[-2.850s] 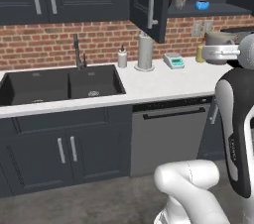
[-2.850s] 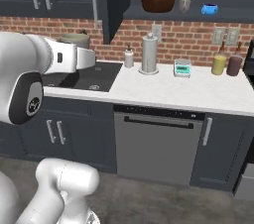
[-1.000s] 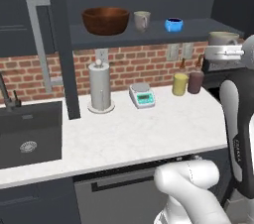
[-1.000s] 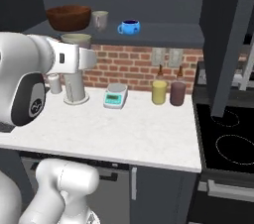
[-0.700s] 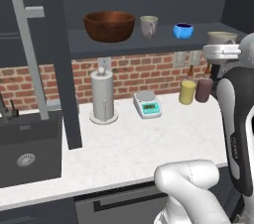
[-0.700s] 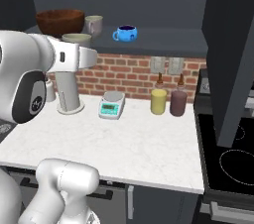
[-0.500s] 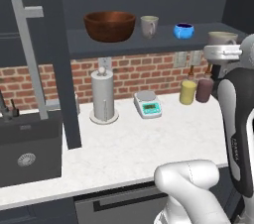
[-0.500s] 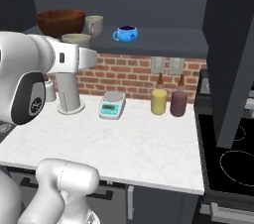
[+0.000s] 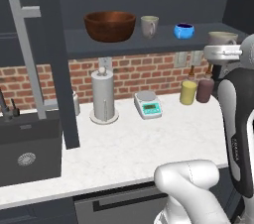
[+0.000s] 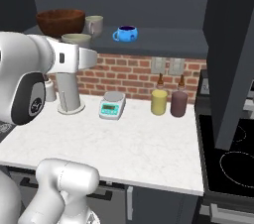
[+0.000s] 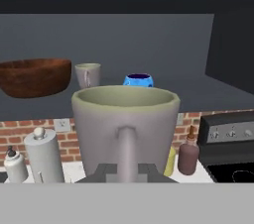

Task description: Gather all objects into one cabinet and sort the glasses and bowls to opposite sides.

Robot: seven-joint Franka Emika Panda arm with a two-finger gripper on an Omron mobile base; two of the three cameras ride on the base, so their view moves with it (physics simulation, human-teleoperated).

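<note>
gripper point(image 11: 127, 171): clamped on the held mug point(image 11: 126, 124) by its handle
held mug: upright, in front of the cabinet shelf point(image 9: 149, 44)
on shelf: wooden bowl point(image 9: 109, 25), second mug point(image 9: 149, 26), blue mug point(image 9: 184, 30)
change: none visible since half a second ago

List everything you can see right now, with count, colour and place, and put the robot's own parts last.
wooden bowl: 1, reddish-brown, left on the cabinet shelf
mug on shelf: 1, pale beige-grey, right of the wooden bowl
blue mug: 1, bright blue, right of that mug
cabinet shelf: 1, dark slate-blue, above the counter
held mug: 1, pale beige-grey, in the gripper, level with the shelf
paper towel holder: 1, grey, on the counter
scale: 1, white and teal, on the counter
canisters: 2, yellow and maroon, by the brick wall
sink: 1, dark, left
stove: 1, black, right
gripper: 1, dark, shut on the held mug's handle
</note>
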